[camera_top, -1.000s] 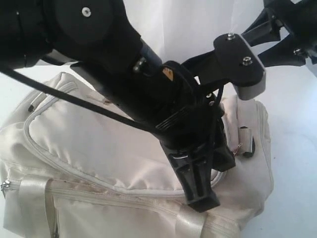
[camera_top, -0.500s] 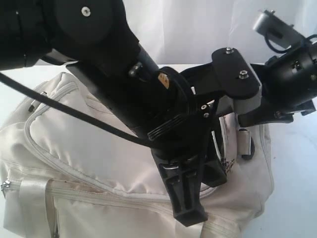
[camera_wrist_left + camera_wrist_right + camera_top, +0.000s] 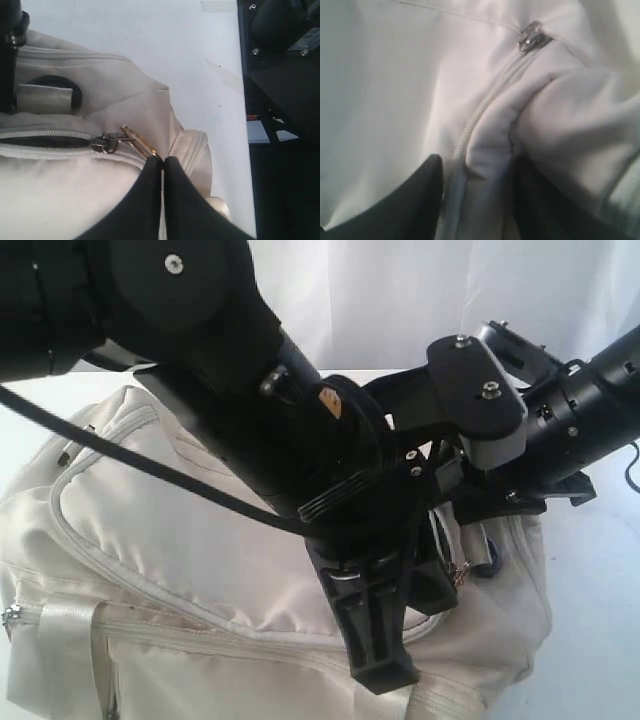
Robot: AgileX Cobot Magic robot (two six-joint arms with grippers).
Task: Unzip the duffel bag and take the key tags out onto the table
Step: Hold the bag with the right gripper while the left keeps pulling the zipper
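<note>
The white counter (image 3: pixel 150 40) carries the cream duffel bag (image 3: pixel 200 540), which lies on its side and fills most of the exterior view, a satin strap (image 3: pixel 70 650) crossing its near face. The left arm (image 3: pixel 200 360) reaches over the bag from the upper left, bulky and black, with a thin black cable (image 3: pixel 150 455) slung across the fabric below it. The right arm (image 3: pixel 590 410) comes in from the right and meets the bag at its far right end, close behind the left arm's wrist. The left fingers (image 3: pixel 145 200) are closed tip to tip and pinch the end of the gold zipper pull (image 3: pixel 137 141), which runs taut and slanted from the dark slider (image 3: pixel 104 144). On one side of that slider the zipper (image 3: pixel 45 141) shows a narrow dark slit between its grey teeth. Near it a short webbing tab (image 3: pixel 42 98) lies over a black D-ring (image 3: pixel 50 80) on the bag's end. The right fingers (image 3: pixel 420 200) stand apart on either side of a raised fold of the bag's fabric; whether they are squeezing it cannot be told. Beside that fold runs a closed zipper track (image 3: pixel 480 110) ending at a small silver slider (image 3: pixel 532 37).
</note>
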